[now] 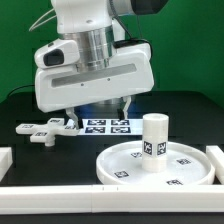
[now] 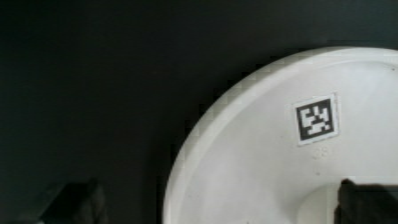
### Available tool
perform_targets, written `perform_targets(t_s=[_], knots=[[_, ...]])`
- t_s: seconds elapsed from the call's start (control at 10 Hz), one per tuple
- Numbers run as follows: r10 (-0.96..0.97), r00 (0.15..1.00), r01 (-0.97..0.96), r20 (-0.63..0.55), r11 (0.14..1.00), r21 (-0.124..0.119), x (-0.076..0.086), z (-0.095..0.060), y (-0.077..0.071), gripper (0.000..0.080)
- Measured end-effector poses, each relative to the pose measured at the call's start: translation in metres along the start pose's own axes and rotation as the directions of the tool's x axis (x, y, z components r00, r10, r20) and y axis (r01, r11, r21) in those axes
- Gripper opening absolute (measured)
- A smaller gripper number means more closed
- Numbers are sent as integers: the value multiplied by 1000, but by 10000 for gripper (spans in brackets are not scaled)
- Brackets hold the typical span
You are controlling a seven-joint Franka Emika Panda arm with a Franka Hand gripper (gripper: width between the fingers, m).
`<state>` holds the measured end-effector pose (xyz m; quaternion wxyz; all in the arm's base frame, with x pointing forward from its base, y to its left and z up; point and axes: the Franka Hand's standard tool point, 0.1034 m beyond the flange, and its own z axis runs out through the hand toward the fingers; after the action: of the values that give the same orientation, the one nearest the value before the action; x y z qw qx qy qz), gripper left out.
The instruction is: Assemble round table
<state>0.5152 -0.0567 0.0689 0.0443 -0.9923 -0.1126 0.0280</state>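
— Where did the end effector [image 1: 100, 112] sit, and did it hold anything?

— It hung above the round disc's rim, toward the middle of the worktop [image 1: 20, 108]. Its jaws stood wide apart with nothing between them. In the wrist view the two dark fingertips [image 2: 365, 196] straddled black surface and the rim of the round disc [image 2: 294, 150].

— So the disc was close?

— Just below. It lay flat near the worktop's front edge, toward the corner on the exterior view's right, inside the white rails [image 1: 60, 187]. The leg [image 1: 153, 135] stood upright on it, long axis vertical. Whether the leg was fixed or only resting, I couldn't tell.

— And the loose part?

— The cross-shaped base piece [image 1: 45, 128] lay flat on the other side, toward the worktop's edge on the exterior view's left, apart from the disc.

— Which way, then, for the next reach?

— I judged it sideways toward that left edge, away from the disc, then down onto one of the cross's arms.
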Motion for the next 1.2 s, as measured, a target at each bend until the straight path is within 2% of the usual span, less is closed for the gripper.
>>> perform_targets(t_s=[0.1, 0.2, 0.3, 0.4, 0.8, 0.9, 1.0, 1.2], knots=[[-65, 998, 64, -18, 997, -32, -12, -1, 6, 649], [-115, 993, 115, -15, 993, -37, -29, 0, 12, 649], [-124, 992, 123, -5, 992, -30, -40, -2, 23, 649], [-103, 995, 103, -4, 994, -27, -44, -3, 31, 649], [-105, 994, 105, -1, 994, -26, -44, -2, 29, 649], [-140, 990, 140, -5, 990, -34, -47, -1, 33, 649], [-173, 985, 172, -7, 984, -48, -56, 2, 42, 649], [-201, 980, 201, 5, 979, -42, -77, 4, 62, 649]])
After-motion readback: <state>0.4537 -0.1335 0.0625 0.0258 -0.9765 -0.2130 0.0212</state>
